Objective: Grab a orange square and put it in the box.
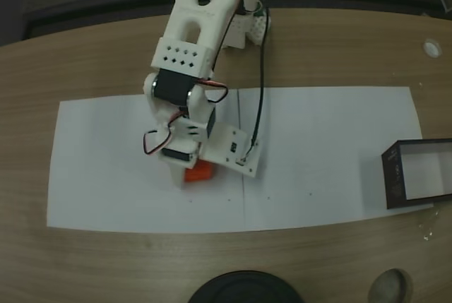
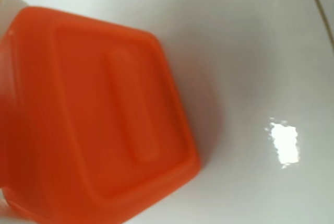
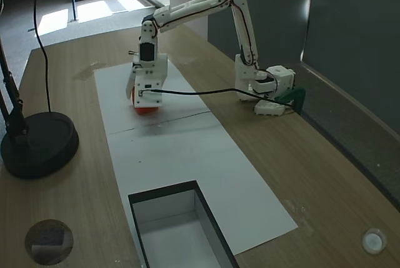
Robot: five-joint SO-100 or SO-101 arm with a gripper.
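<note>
The orange square (image 1: 200, 171) lies on the white paper, left of centre in a fixed view, and shows from the side as the orange square (image 3: 148, 110). My gripper (image 1: 189, 174) is lowered right onto it, and the gripper (image 3: 142, 104) covers most of the cube. In the wrist view the orange square (image 2: 99, 119) looms very close, with a pale finger (image 2: 6, 10) against its left side. The frames do not show whether the jaws are closed on it. The box (image 1: 393, 177), dark-walled and open-topped, stands far off at the paper's right end, seen also as the box (image 3: 164, 193).
A white paper sheet (image 1: 318, 140) covers the wooden table. A round black lamp base (image 3: 37, 143) stands beside the paper, near the table's front edge (image 1: 244, 290). A black cable (image 1: 260, 91) runs from the arm's base to the wrist.
</note>
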